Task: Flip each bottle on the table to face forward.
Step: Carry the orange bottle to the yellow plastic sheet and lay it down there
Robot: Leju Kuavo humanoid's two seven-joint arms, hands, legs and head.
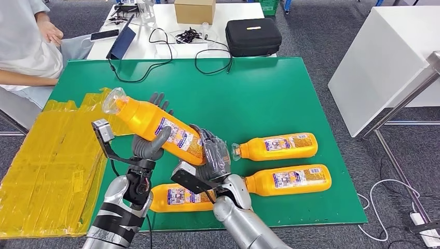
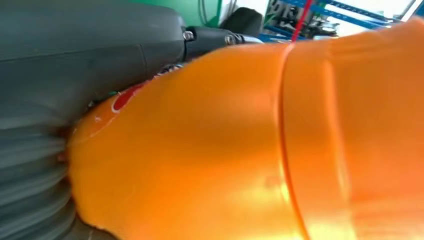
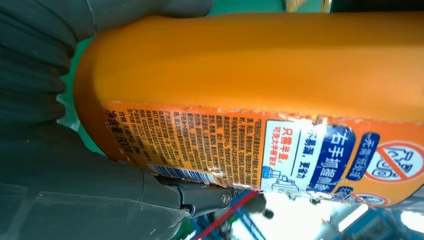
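An orange bottle with a clear cap is lifted over the green mat, tilted with its cap up and to the left. My left hand grips its middle from below, and my right hand holds its base end. Up close, the bottle's plain orange side faces the left wrist camera, and its printed back label faces the right wrist camera. Three more orange bottles lie on the mat: one at the right, one nearer the front, one under my arms.
Yellow sheeting covers the mat's left side. A person in a white shirt sits at the far left. Behind the mat, a white table holds a black case, a cardboard box, cables and a tablet. A white cabinet stands right.
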